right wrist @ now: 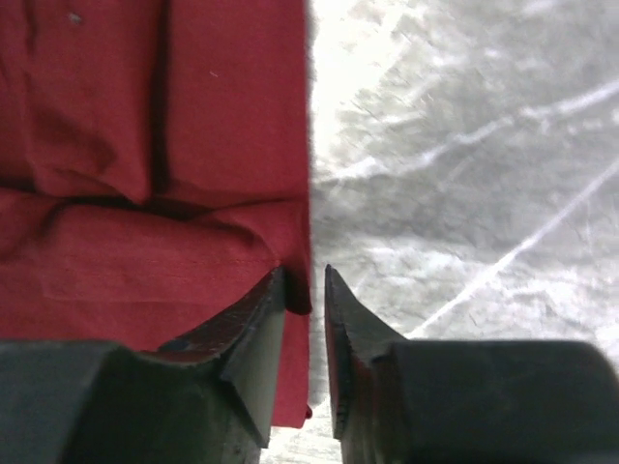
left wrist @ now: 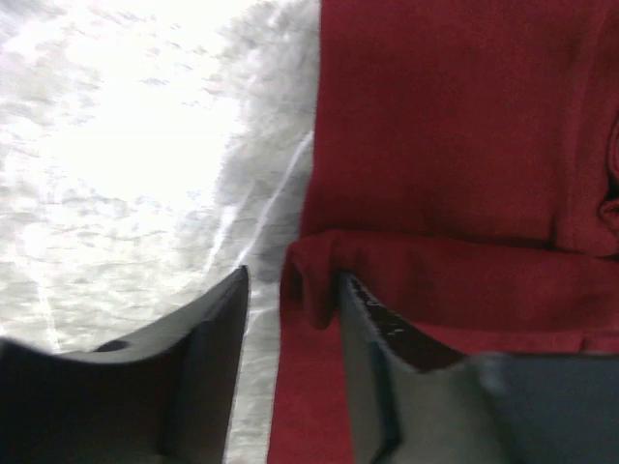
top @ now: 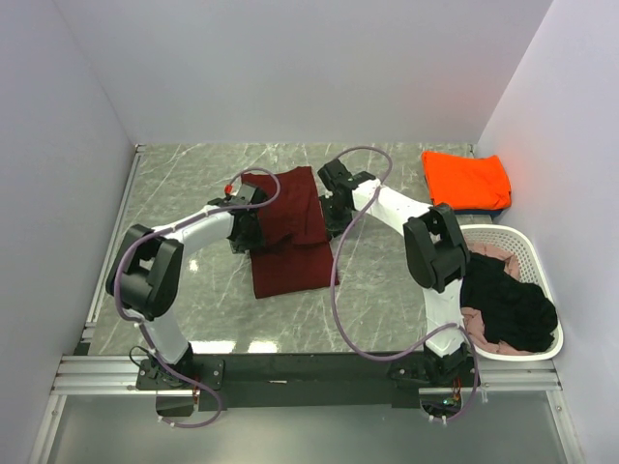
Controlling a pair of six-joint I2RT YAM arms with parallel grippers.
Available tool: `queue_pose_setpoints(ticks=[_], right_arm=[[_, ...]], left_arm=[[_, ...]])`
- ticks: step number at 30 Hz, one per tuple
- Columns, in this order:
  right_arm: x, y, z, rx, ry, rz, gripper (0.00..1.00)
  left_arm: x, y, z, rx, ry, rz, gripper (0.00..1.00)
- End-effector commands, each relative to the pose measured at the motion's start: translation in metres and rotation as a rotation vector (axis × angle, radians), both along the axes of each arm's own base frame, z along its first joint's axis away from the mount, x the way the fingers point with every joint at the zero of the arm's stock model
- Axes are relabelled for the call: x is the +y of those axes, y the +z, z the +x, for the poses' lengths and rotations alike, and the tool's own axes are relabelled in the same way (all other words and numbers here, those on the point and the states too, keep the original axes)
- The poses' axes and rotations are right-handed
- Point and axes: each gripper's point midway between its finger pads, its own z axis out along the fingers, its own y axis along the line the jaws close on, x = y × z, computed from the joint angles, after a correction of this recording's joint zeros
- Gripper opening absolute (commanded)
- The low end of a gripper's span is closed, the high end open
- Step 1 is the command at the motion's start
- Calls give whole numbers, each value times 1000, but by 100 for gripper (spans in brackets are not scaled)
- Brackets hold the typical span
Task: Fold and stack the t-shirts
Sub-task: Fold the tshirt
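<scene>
Maroon t-shirt (top: 290, 227) lies in the middle of the table (top: 193, 174), a partly folded strip whose long axis runs from the far side toward the arm bases. We see 2 arms flanking it: the strip lies directly between them, each arm reaching 1 long edge at about the same point along it. At the far right sits a folded orange t-shirt (top: 466, 179), nearer the right arm; we judge it the stack. The left gripper (left wrist: 292, 277) stands parted, a rolled fold of the left edge loose between its fingers, not pinched. The right gripper (right wrist: 305, 271) stands slightly parted, the right edge brushing 1 finger, nothing clamped.
</scene>
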Motion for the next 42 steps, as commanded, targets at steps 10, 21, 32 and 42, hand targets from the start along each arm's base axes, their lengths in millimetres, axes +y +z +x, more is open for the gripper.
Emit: queue_pose_setpoints(ticks=[10,21,32,42], right_arm=[[39,82,-34,-235,45,288,30],[117,39,-63,-119,175,445,22],[113,13,12,-161,94,363,21],[97,79,99,-279,4,438,24]], left_arm=[[-12,84,-26,-203,-24,-92,47],[-57,23,-82,-83,-110,-206,10],[-37,-27,-122,56,-92,-158,9],[-29,-13,-129,31,-79,-166,11]])
